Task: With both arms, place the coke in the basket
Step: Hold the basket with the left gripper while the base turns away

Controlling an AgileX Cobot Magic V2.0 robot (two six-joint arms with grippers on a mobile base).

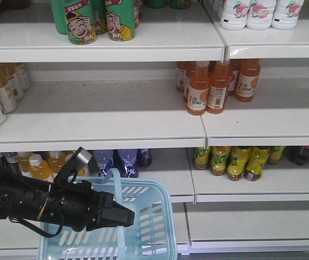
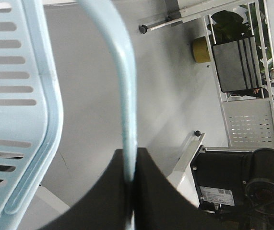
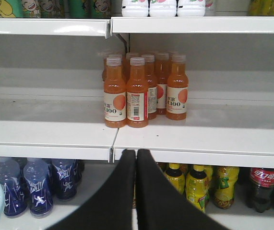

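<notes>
My left gripper (image 2: pixel 130 158) pinches the basket handle (image 2: pixel 123 86). My right gripper (image 3: pixel 136 155), pressed together and empty, faces C100 bottles (image 3: pixel 127 93). A Coca-Cola bottle (image 3: pixel 264 189) stands at the bottom shelf's (image 3: pixel 266 221) right end.

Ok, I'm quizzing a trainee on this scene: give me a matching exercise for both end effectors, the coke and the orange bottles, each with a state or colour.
1. left end effector
2. right end effector
3. coke
4. orange bottles

A. red label, dark drink
B. shut, empty
C. pale caps, white labels
D. shut on the basket handle

Pairs: 1-D, 2-B, 3-A, 4-C
</notes>
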